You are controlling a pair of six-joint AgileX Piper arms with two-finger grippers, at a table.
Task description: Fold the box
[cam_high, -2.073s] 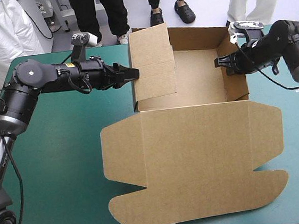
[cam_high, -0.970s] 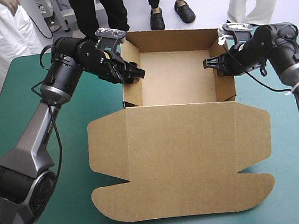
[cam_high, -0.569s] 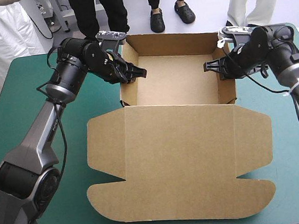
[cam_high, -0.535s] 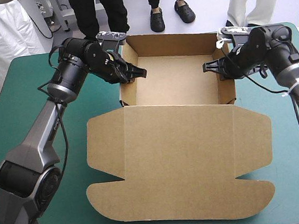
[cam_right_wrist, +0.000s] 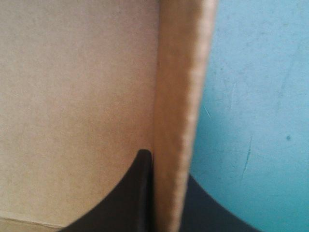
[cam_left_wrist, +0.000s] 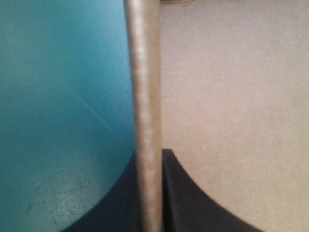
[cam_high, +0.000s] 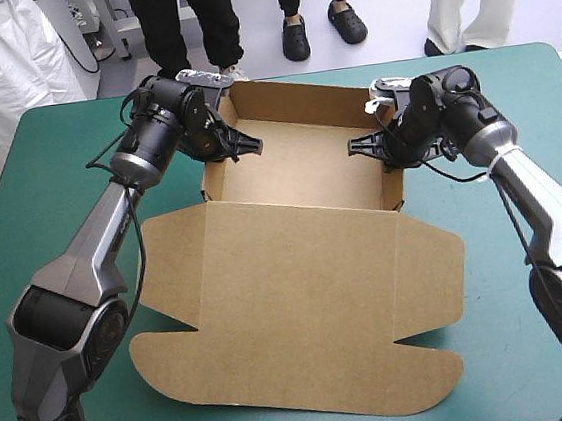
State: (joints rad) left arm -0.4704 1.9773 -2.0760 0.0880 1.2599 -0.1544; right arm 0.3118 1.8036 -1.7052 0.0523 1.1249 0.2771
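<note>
Over the table in the high view, the box (cam_high: pixel 297 174) stands as an open tray on the far half of the teal-green cover (cam_high: pixel 40 216). Its lid (cam_high: pixel 300 299) lies flat toward the near edge. The whole box sits slightly askew to the table's edges. The left gripper (cam_high: pixel 246 146) reaches over the tray's left wall (cam_high: pixel 215 172) near the far corner. One black finger shows inside the tray, while the other is lost behind the board and the wrist. The right gripper (cam_high: pixel 363 146) meets the right wall (cam_high: pixel 390 174) the same way. Only its inner finger is plain, and the outer one is masked by the wall.

Along the left wrist view, the left gripper (cam_left_wrist: pixel 148 153) is clamped on the wall's top edge (cam_left_wrist: pixel 145 96), which runs straight ahead as a blurred brown strip. One finger (cam_left_wrist: pixel 193 203) lies on the tray's side and the other on the cover's side, largely in shadow. Both finger bases are cut off by the frame. Beyond them are only bare cover (cam_left_wrist: pixel 63 96) and plain brown board (cam_left_wrist: pixel 231 87).

Along the right wrist view, the right gripper (cam_right_wrist: pixel 166 164) is likewise pinched on a wall edge (cam_right_wrist: pixel 181 96). The inner finger (cam_right_wrist: pixel 137 193) presses against the board. The outer finger is a dark sliver half hidden behind the wall, with the cover (cam_right_wrist: pixel 256 96) beyond it. The box's corners and the lid are out of sight in this view.
</note>
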